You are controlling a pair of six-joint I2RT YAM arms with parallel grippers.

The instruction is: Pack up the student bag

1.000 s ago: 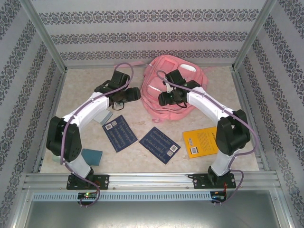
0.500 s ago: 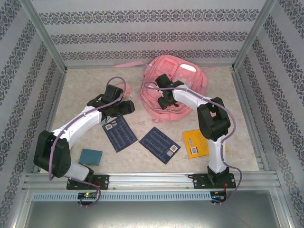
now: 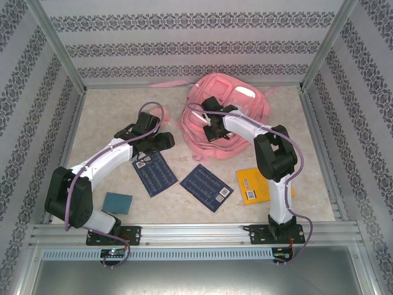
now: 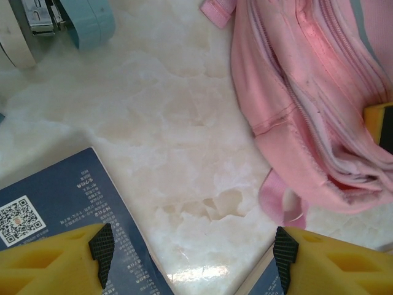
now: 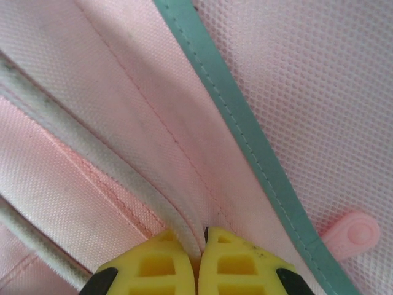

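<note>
Near the front, a blue book (image 3: 153,173) and a yellow book (image 3: 261,184) are seen unpacked. The left gripper (image 4: 193,249) is spread open, empty, over the table (image 4: 184,123). At the far middle, a fabric fold of the backpack (image 3: 239,104) is pinched by the closed right gripper (image 5: 200,246). Opening the backpack is judged to be the step in hand. Next, the fold must be lifted.

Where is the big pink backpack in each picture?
Top external: the pink backpack lies at the far middle of the table, partly under the right arm.
Left wrist: the backpack is at the upper right, next to bare table.
Right wrist: the backpack's fabric spreads across the picture.
Shared landmark: the right gripper, shut on a seam of the backpack; in the top view it sits on the backpack's left part.
</note>
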